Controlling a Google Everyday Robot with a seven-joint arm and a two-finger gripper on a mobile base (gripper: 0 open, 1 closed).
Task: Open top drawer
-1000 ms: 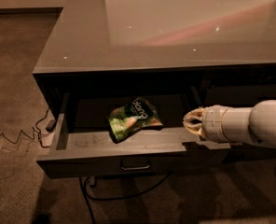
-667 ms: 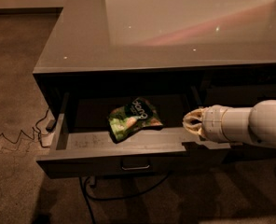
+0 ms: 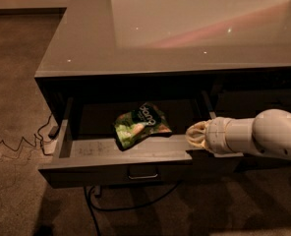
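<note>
Hand [image 3: 196, 134] on your white arm [image 3: 273, 136] sits at the right end of the front rim of the wide, shallow dark grey top drawer [image 3: 86, 168], which stands pulled out beneath the glossy grey bench [image 3: 185, 33]. The hand is closed. Just left of the hand lies a crumpled green snack bag [image 3: 140, 125]; lower left, the small metal pull [image 3: 143, 173]

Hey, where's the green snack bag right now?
In the camera view, the green snack bag lies inside the open top drawer, left of the gripper at its right front corner.
</note>
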